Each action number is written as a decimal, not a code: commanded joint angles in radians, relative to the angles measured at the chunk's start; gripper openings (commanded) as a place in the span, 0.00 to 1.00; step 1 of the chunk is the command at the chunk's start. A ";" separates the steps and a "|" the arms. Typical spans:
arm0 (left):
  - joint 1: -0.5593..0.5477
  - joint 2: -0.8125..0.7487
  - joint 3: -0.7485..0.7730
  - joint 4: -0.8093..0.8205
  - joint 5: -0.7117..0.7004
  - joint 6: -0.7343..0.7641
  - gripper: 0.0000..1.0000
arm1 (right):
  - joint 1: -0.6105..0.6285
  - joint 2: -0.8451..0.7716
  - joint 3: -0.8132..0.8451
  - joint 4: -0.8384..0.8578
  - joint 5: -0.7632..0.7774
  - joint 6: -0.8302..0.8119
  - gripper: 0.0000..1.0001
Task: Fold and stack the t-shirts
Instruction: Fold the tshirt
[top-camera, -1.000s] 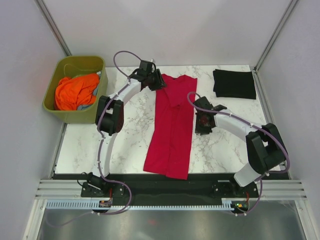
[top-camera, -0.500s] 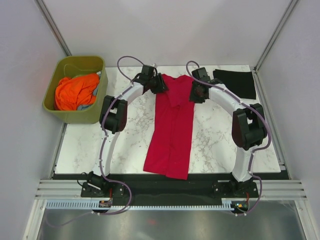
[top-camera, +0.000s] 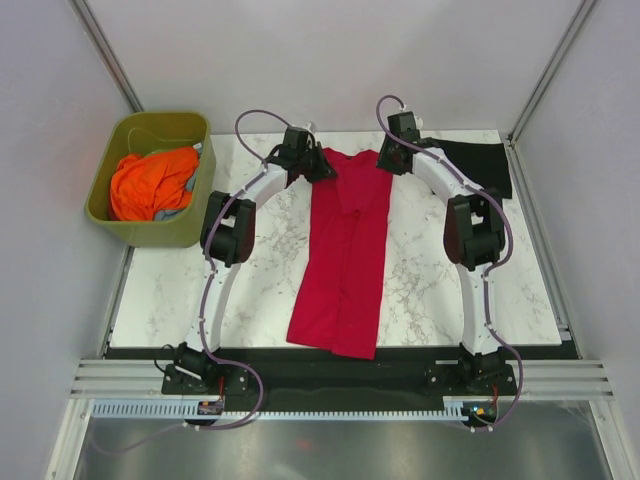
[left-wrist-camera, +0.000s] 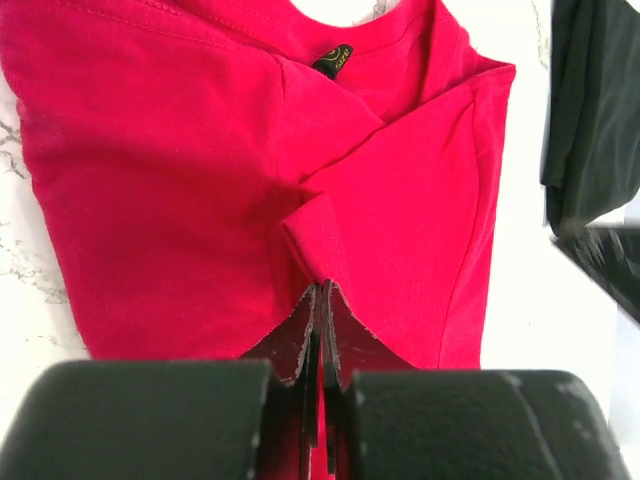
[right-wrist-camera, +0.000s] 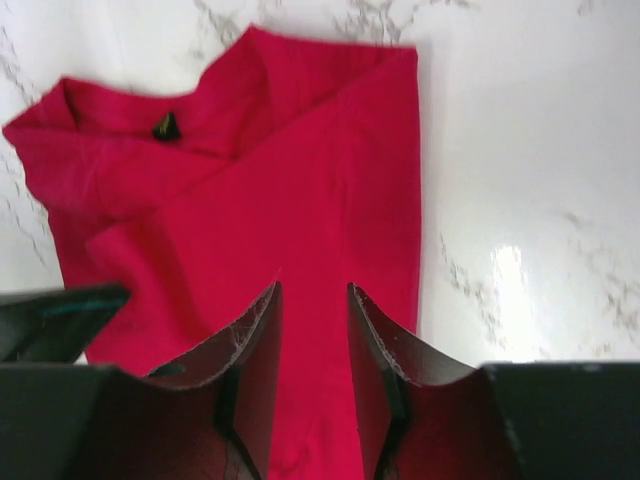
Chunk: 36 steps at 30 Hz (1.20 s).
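A small black neck label (left-wrist-camera: 335, 57) inside the red t-shirt (left-wrist-camera: 180, 200) collar, just beyond the left gripper (left-wrist-camera: 320, 290), bears gold lettering too small to read.

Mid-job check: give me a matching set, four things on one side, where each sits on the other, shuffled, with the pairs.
1 red t-shirt
2 black t-shirt
3 orange cloth
4 olive tub

A far right corner of the table
B inside the olive tub
C middle of the table, in a long strip
D on the table's far left corner

Pairs: 1-C; 2-A; 3-B; 4-D
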 joint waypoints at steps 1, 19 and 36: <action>0.002 -0.091 0.023 0.042 0.025 -0.007 0.02 | -0.014 0.073 0.122 0.062 0.010 0.002 0.41; 0.002 -0.211 -0.076 0.008 -0.121 0.051 0.02 | -0.033 0.071 0.072 0.165 -0.002 0.031 0.41; 0.042 -0.133 -0.106 -0.050 -0.201 0.047 0.14 | -0.042 0.063 0.032 0.163 -0.061 0.026 0.42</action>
